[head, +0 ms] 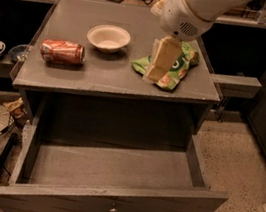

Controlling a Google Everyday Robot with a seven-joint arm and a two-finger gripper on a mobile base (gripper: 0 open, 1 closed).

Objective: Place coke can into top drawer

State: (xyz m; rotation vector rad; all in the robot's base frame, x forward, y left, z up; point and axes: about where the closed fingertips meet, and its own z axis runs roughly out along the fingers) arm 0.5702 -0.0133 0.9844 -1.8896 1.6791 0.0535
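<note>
The small red coke can (pixel 62 51) lies on its side at the left of the grey wooden table top (pixel 112 77), beside a white round bowl (pixel 108 38). Further right, the cream gripper (pixel 152 74) hangs over a green snack bag (pixel 180 68); whether it is open or closed cannot be told. Below, the wide grey top drawer (pixel 106 204) stands pulled out.

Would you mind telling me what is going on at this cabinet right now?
A robot arm reaches in from the top, and its gripper hangs over the green snack bag on the right side of the table top. The coke can lies on its side at the left, untouched, with a white bowl behind and to its right. The top drawer below is pulled open, and the can is not yet in it.
</note>
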